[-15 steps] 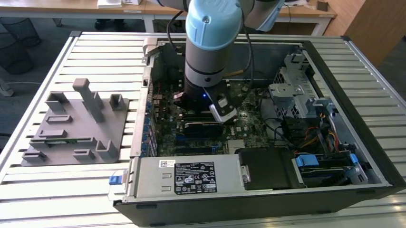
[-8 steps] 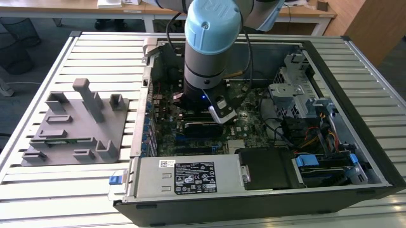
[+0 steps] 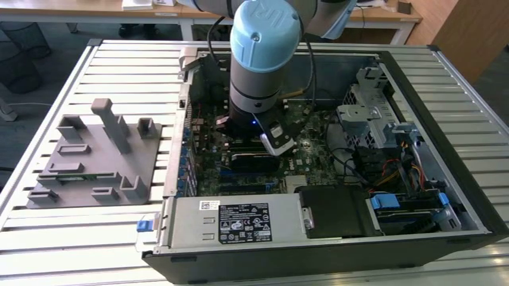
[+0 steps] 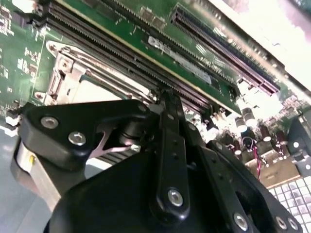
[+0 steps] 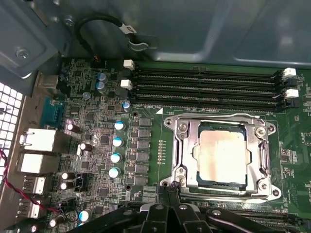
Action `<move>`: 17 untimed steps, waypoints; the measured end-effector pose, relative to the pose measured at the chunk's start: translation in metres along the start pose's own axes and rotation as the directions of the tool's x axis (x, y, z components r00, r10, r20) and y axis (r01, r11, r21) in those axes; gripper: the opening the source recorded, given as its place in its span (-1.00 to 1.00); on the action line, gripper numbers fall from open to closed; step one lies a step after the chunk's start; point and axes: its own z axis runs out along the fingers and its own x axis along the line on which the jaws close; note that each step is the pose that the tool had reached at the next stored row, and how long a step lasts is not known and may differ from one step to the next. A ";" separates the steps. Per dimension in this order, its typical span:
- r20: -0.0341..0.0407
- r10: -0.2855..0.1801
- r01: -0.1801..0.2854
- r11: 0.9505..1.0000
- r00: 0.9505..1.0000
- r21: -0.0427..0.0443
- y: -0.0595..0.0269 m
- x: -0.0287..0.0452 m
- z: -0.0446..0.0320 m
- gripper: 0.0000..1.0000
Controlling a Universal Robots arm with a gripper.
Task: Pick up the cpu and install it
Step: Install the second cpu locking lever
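We are hanging our arm (image 3: 258, 65) down inside the open computer case (image 3: 445, 202), which is lying on the slatted counter (image 3: 104, 59), and the gripper (image 5: 170, 206) is hovering just beside the socket on the green motherboard (image 5: 97, 141). In the first wrist view the cpu (image 5: 221, 156) is sitting flat in the socket, its pale metal top showing through the window of the silver retention frame (image 5: 182, 145) that is lying around it. We are not gripping the chip: the fingers (image 5: 167, 199) are showing at the picture's edge with their tips drawn close together and nothing between them, and the gripper is fully shut. The grey fixture tray (image 3: 87, 161), on the exterior view's left of the case, is standing well apart from the arm. What we are worrying about now is the seating: if the chip is lying slightly askew in the socket, any downward press could bend the contacts beneath it, and we are too close to the memory slots (image 5: 204, 85) to swing sideways without catching a latch. The frame's locking lever is hard for us to make out, so we cannot tell whether it is clamped down. In the exterior view our own arm is covering the socket, and in the second wrist view the black gripper body is blocking most of the chip.
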 end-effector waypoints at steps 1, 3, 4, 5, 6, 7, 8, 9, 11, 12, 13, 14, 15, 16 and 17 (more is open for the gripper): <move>0.000 0.000 0.000 1.000 1.000 -0.001 0.0001 0.0002 0.0001 -0.79; 0.000 0.000 0.000 1.000 1.000 -0.001 0.0007 0.0005 0.0005 -0.79; 0.000 0.000 0.000 1.000 1.000 -0.001 0.0012 0.0005 0.0006 -0.79; 0.000 0.000 0.000 1.000 1.000 -0.001 0.0017 0.0006 0.0008 -0.79; 0.000 0.000 0.000 1.000 1.000 -0.001 0.0023 0.0007 0.0011 -0.79; 0.000 0.000 0.000 1.000 1.000 -0.002 0.0030 0.0008 0.0015 -0.79; 0.002 0.000 0.000 1.000 1.000 -0.005 0.0041 0.0006 0.0031 -0.79; 0.001 0.000 0.000 1.000 1.000 -0.004 0.0046 0.0008 0.0031 -0.79; 0.000 0.000 0.000 1.000 1.000 -0.003 0.0049 0.0011 0.0026 -0.79; 0.000 0.000 0.000 1.000 1.000 -0.003 0.0051 0.0013 0.0026 -0.79; 0.000 0.000 0.000 1.000 1.000 -0.002 0.0051 0.0015 0.0026 -0.79; 0.000 0.000 0.000 1.000 1.000 -0.003 0.0051 0.0016 0.0026 -0.79; 0.000 0.000 0.000 1.000 1.000 -0.003 0.0052 0.0018 0.0026 -0.79; 0.000 0.000 0.000 1.000 1.000 -0.002 0.0052 0.0019 0.0024 -0.79; 0.000 0.000 0.000 1.000 1.000 -0.001 0.0054 0.0021 0.0019 -0.79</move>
